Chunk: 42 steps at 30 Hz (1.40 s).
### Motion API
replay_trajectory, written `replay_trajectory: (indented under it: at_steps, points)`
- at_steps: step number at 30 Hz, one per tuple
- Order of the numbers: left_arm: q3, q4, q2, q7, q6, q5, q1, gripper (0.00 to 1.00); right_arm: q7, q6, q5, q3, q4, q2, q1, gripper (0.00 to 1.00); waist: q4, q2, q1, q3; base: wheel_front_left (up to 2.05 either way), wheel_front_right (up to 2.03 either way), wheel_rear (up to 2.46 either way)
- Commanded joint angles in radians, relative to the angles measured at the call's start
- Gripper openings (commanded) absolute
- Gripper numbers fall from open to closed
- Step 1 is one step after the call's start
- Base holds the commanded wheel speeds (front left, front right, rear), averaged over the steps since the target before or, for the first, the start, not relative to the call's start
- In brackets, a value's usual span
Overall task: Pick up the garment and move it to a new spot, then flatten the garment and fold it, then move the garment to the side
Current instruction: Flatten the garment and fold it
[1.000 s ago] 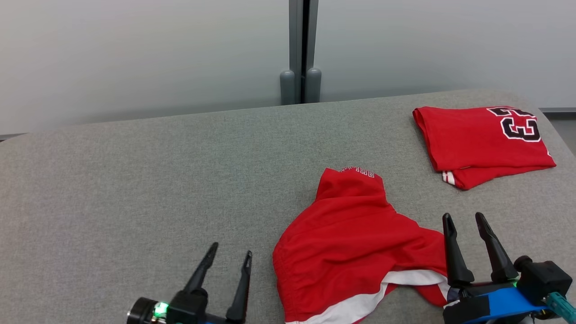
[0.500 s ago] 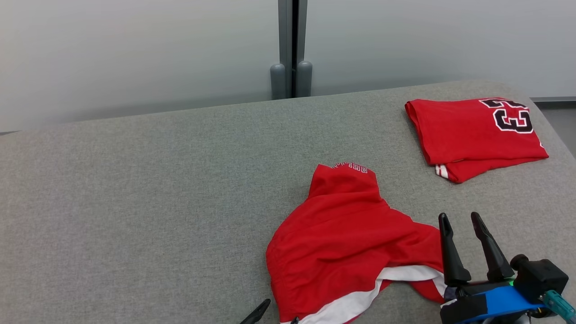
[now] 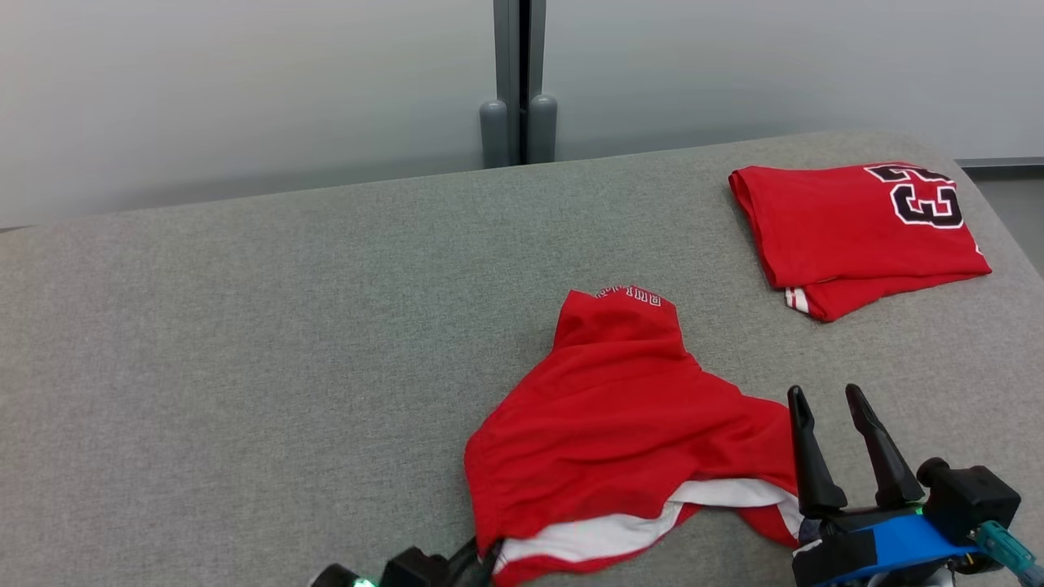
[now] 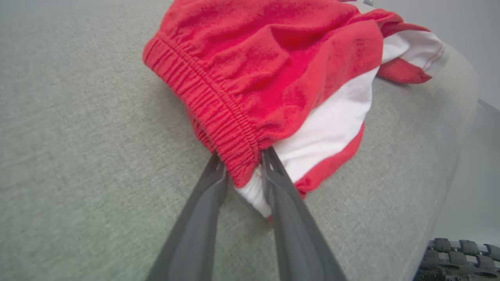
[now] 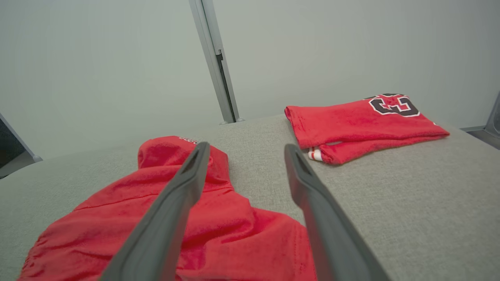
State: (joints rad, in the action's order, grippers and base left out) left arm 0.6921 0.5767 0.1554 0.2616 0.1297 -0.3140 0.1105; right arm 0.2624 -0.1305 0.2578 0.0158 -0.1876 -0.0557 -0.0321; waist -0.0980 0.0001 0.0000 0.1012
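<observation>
One crumpled garment (image 3: 620,424), one folded jersey (image 3: 848,228), one left end effector (image 4: 242,156), one right end effector (image 3: 824,395)

A grey table (image 3: 245,326) runs across, with a pale wall and a grey post (image 3: 519,90) behind it. Crumpled red shorts (image 3: 620,416) with a white band lie near, right of middle. The left gripper (image 3: 477,558) meets their near left corner at the bottom edge, its fingertips hidden by cloth. The right gripper (image 3: 824,399), fingers parted, stands at their right edge. A folded red jersey (image 3: 848,232) with a black number lies far right, well apart from the shorts.
</observation>
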Motion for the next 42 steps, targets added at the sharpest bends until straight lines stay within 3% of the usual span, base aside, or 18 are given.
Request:
replay_trajectory:
  at_steps: [1,12,15,16,17,30,35,42]
  points:
    - [-0.015,0.001,0.007,0.005,-0.003,0.009,0.024,0.00,0.003,-0.001,0.001,-0.003,-0.006,-0.005,-0.008,1.00,0.002,-0.0001,0.0000,0.002,0.00,0.00,0.00]
    - [-0.231,-0.049,0.091,0.004,-0.050,0.039,0.023,0.00,0.003,-0.001,-0.006,-0.042,-0.082,-0.013,-0.002,1.00,0.029,-0.0001,0.0000,0.000,0.00,0.00,0.00]
    - [-0.259,-0.056,0.097,0.005,-0.045,0.049,0.010,0.00,0.003,0.000,-0.003,-0.043,-0.099,-0.012,-0.002,1.00,0.033,-0.0001,0.0000,0.000,0.00,0.00,0.00]
    - [-0.267,-0.063,0.095,0.005,-0.044,0.054,0.009,0.34,0.003,-0.001,-0.002,-0.041,-0.103,-0.011,-0.002,1.00,0.034,-0.0001,0.0000,0.000,0.00,0.00,0.00]
    - [-0.273,-0.070,0.091,0.005,-0.043,0.059,0.006,1.00,0.003,-0.001,-0.002,-0.039,-0.106,-0.010,-0.003,1.00,0.035,-0.0001,0.0000,0.000,0.00,0.00,0.00]
    - [-0.425,-0.374,0.027,0.004,-0.020,0.135,-0.120,1.00,0.003,-0.001,-0.002,-0.056,-0.120,-0.009,0.011,1.00,0.073,-0.0001,0.0000,-0.032,0.00,0.00,0.00]
    - [-0.539,-0.476,-0.012,0.004,-0.053,0.179,-0.157,1.00,0.003,0.000,-0.005,-0.043,-0.131,-0.012,0.016,1.00,0.080,-0.0001,0.0000,-0.047,0.00,0.00,0.00]
    - [-0.676,-0.486,-0.058,0.004,-0.091,0.209,-0.191,1.00,0.003,0.000,-0.002,-0.026,-0.164,-0.013,0.032,1.00,0.073,-0.0001,0.0000,-0.064,0.00,0.00,0.00]
